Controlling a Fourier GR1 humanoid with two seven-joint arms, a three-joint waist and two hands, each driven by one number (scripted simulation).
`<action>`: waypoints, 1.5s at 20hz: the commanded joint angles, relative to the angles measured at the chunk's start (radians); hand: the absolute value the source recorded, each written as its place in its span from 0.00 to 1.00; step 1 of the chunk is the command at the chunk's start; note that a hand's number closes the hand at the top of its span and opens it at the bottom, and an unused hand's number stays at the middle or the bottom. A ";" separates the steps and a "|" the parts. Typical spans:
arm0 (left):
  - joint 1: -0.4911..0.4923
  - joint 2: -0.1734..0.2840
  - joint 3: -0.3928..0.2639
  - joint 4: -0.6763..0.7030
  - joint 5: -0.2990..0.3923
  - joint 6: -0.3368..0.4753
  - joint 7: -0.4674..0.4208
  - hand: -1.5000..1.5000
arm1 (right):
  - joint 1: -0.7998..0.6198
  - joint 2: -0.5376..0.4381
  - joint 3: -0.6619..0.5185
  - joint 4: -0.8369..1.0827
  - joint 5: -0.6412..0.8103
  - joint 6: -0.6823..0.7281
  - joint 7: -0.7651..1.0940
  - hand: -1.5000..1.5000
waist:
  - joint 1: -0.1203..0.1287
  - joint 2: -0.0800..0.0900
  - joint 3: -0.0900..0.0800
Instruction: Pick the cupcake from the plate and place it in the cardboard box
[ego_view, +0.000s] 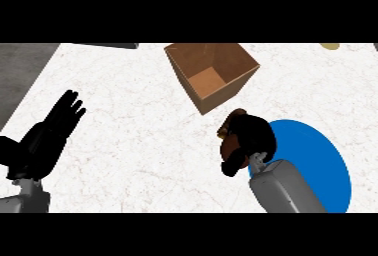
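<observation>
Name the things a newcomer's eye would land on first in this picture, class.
The bright blue plate at lower right stands out first. At its left edge the right hand curls round the brown cupcake. Above them sits the open cardboard box; the left hand rests open at far left.

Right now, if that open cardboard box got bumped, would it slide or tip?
Probably slide. The box looks thin-walled and shows only bare floor inside, so it is likely light. Its base looks wide for its height, so tipping seems unlikely, though a knock near the rim could tilt it. The right hand, beside the plate, is close enough to nudge it.
</observation>
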 joint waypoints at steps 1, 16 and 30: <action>-0.050 0.000 -0.035 0.013 -0.007 -0.020 0.011 0.50 | -0.179 0.067 0.154 0.105 -0.020 -0.020 0.075 1.00 | 0.074 0.019 0.001; -0.105 -0.015 -0.047 0.083 -0.020 -0.010 0.020 0.50 | -0.770 0.070 0.348 0.321 -0.218 -0.291 0.316 1.00 | 0.068 0.001 -0.003; -0.086 0.002 -0.001 0.090 -0.033 0.020 0.003 0.50 | -1.148 0.070 0.325 0.516 -0.170 -0.434 0.576 1.00 | -0.020 -0.015 -0.003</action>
